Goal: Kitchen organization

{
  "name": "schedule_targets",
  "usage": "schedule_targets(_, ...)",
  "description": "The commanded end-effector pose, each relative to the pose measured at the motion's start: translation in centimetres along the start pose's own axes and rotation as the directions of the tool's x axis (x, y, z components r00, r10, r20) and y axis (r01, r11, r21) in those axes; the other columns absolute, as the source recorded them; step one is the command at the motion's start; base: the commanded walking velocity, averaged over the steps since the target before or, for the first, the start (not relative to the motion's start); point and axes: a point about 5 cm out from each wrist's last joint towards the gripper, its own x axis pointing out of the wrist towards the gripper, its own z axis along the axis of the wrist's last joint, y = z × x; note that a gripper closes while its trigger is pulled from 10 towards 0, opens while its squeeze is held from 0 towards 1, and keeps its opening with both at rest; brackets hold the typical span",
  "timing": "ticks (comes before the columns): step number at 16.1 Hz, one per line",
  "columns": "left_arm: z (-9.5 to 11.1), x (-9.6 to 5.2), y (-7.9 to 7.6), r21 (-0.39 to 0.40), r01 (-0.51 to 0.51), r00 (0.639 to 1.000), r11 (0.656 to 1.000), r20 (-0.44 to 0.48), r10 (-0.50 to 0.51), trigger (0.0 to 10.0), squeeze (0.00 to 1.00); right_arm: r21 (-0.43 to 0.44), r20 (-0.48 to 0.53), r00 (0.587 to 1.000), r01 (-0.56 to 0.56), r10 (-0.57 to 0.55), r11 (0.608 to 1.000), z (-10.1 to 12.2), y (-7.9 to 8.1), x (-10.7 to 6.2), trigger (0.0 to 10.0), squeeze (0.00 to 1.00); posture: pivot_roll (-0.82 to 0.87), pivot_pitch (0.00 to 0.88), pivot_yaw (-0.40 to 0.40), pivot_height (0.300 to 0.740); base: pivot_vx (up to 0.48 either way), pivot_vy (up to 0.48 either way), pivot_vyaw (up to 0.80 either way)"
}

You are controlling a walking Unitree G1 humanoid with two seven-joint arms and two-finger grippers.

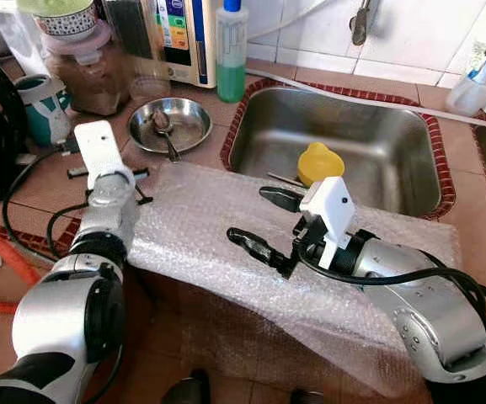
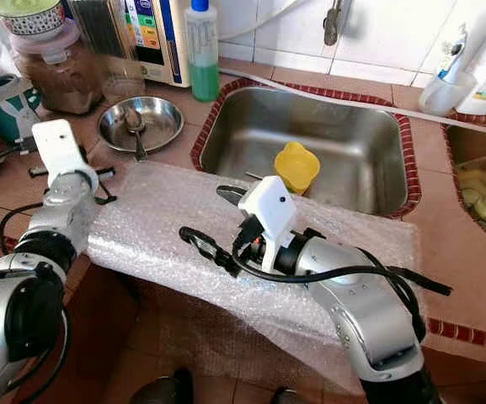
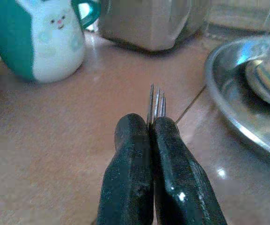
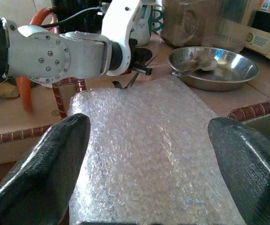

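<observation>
My left gripper (image 3: pixel 151 124) is shut on a metal fork (image 3: pixel 156 101), whose tines stick out past the fingertips. It hovers low over the tiled counter between a teal mug (image 3: pixel 36 37) and a steel bowl (image 1: pixel 188 126) that holds a spoon (image 1: pixel 162 124). My right gripper (image 1: pixel 264 220) is open above a sheet of bubble wrap (image 1: pixel 200 219) spread on the counter in front of the sink (image 1: pixel 369 135). Nothing is between its fingers (image 4: pixel 247 164). A yellow cup (image 1: pixel 320 162) lies in the sink.
A brown-filled jar (image 1: pixel 82 71), a water purifier (image 1: pixel 179 34) and a green soap bottle (image 1: pixel 231 50) stand along the back wall. A cup with a toothbrush (image 1: pixel 470 88) sits at the back right. A second basin (image 2: pixel 483 194) is at the far right. An orange hose (image 1: pixel 7 252) runs at the left.
</observation>
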Motion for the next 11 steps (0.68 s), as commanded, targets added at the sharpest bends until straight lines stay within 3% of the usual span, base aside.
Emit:
schedule_targets(1, 1.6, 0.1, -0.4, -0.009, 0.004, 0.998, 1.000, 0.067, -0.003, 0.0, 0.00, -0.015, 0.009, 1.000, -0.004, 0.004, 1.000, 0.3, 0.0, 0.0, 10.0, 0.00, -0.09, 0.175, 0.000, 0.740, 0.000, 0.000, 0.00)
schedule_targets(6, 3.7, 0.3, -0.3, -0.025, -0.020, 0.988, 0.999, 0.153, 0.023, 0.0, 0.00, -0.019, 0.011, 1.000, -0.005, 0.005, 1.000, 0.2, -0.1, 0.2, 10.0, 0.00, -0.09, 0.164, -0.001, 0.740, 0.000, 0.000, 0.00)
schedule_targets(11, 8.4, -0.2, -1.0, -0.015, 0.000, 0.925, 1.000, 0.379, 0.006, 0.0, 0.00, -0.025, 0.017, 1.000, 0.000, 0.001, 1.000, 0.2, -0.4, 0.4, 10.0, 0.00, -0.07, 0.148, -0.002, 0.740, 0.000, 0.000, 0.00)
